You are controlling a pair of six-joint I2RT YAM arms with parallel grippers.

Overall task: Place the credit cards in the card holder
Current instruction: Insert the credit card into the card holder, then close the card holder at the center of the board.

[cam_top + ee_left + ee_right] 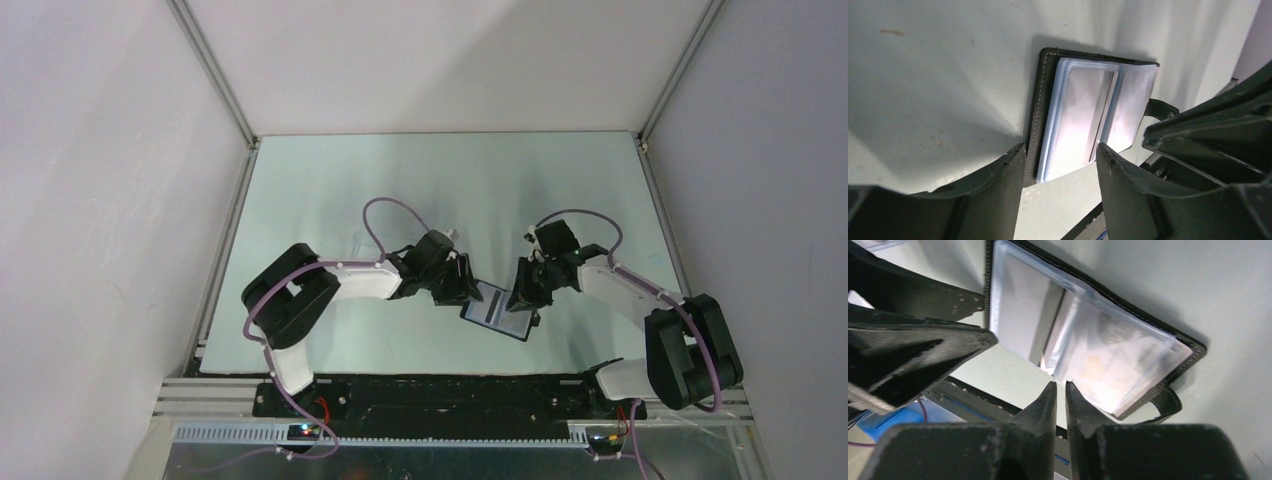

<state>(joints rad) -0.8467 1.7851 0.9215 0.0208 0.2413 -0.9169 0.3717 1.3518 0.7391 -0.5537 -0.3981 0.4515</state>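
Presently: left tool [1060,150] spread, right tool [1060,386] nearly closed

Left straddles a corner of the card holder [497,308]; right tips sit at its clear sleeves [1108,347]. I see it open on the desk [330,180], at left's 5 o'clock.

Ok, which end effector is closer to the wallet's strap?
Right. The right end effector sits just beside the strap on the wallet; the left end effector straddles the wallet's other half, away from the strap.
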